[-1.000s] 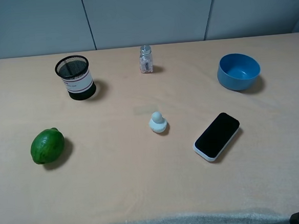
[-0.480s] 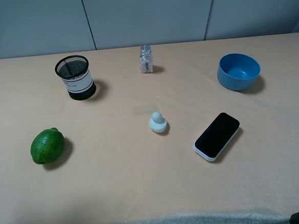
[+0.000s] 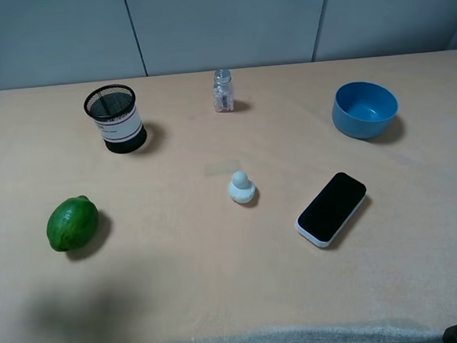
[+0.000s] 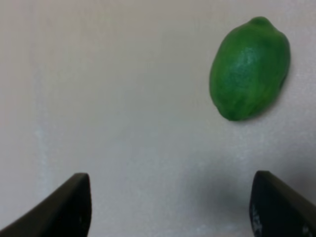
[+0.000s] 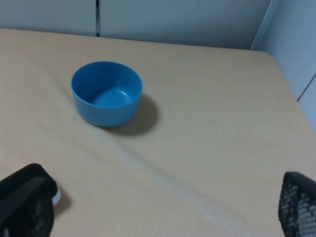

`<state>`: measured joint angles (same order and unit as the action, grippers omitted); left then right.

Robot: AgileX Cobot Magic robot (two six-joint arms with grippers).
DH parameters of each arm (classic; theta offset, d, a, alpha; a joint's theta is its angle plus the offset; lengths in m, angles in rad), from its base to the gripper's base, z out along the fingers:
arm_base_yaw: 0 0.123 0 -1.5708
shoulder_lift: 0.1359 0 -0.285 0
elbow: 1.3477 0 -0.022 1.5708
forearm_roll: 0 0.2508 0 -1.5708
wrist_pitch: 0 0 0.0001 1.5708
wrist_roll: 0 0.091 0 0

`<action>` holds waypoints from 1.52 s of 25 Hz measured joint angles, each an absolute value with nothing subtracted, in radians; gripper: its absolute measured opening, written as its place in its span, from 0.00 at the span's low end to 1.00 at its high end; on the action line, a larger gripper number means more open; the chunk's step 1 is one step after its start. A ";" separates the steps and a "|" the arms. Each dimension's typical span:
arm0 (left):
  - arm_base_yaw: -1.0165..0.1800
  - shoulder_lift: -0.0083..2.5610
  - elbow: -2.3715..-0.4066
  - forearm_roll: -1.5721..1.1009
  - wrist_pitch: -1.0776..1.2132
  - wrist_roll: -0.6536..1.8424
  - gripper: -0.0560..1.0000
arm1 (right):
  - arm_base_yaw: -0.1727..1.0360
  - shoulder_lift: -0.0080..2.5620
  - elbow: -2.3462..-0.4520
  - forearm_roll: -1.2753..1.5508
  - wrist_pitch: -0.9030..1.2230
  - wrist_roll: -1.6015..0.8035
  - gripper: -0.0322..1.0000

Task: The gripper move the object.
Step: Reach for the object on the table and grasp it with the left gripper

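Ahead of left gripper (image 4: 170,197), offset toward one finger: lime (image 4: 249,69), lying on table (image 4: 123,98), untouched, clear of both fingers. Jaws spread wide. Likewise right gripper (image 5: 160,197), blue bowl (image 5: 106,93) ahead.

on my feeds i count six things on the counter (image 3: 220,282), one of each kind: one green lime (image 3: 72,223), one black mesh pen cup (image 3: 115,118), one small glass shaker (image 3: 223,91), one white duck figure (image 3: 241,187), one blue bowl (image 3: 365,123) and one dark phone (image 3: 331,208).
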<state>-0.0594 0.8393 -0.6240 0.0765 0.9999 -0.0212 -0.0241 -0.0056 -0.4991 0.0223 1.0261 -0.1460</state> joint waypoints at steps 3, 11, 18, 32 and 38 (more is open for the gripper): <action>-0.059 0.840 -0.624 0.066 0.996 -0.017 0.75 | -0.024 -0.006 -0.499 0.022 1.026 -0.146 0.70; -0.059 0.840 -0.624 -0.048 0.982 0.133 0.75 | -0.024 -0.006 -0.499 0.022 1.026 -0.146 0.70; -0.059 0.840 -0.624 -0.073 0.960 0.159 0.75 | -0.024 -0.006 -0.499 0.022 1.026 -0.146 0.70; -0.059 1.013 -0.681 -0.087 0.941 0.160 0.75 | -0.024 -0.006 -0.499 0.022 1.026 -0.146 0.70; -0.059 1.079 -0.758 -0.093 0.957 0.160 0.75 | -0.024 -0.006 -0.499 0.022 1.026 -0.146 0.70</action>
